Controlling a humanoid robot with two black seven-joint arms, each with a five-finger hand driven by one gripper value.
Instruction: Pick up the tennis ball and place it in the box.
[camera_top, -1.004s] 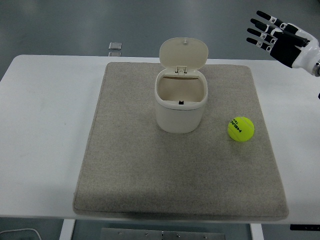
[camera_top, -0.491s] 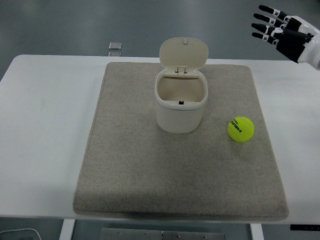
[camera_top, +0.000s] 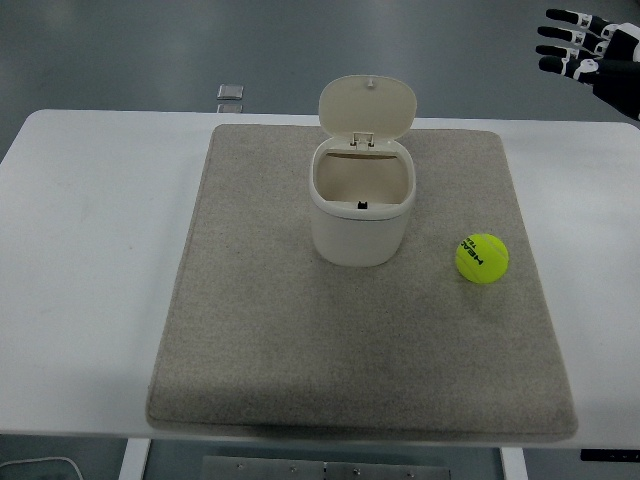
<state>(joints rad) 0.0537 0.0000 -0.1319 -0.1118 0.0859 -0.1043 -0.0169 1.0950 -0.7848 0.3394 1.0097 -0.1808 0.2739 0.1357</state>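
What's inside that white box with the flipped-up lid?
The box looks empty: bare cream walls and a small dark latch at the front rim. Its bottom is hidden. The ball lies outside, on the mat.

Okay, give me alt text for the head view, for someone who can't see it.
A yellow tennis ball lies on a grey mat right of a cream box with its lid up. The robot's right hand, fingers spread, is at the top right corner, away from both.

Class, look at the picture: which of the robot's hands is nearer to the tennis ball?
Right. The right hand hangs at the picture's top right corner, fingers spread, up and to the right of the tennis ball on the mat. The left hand is out of view.
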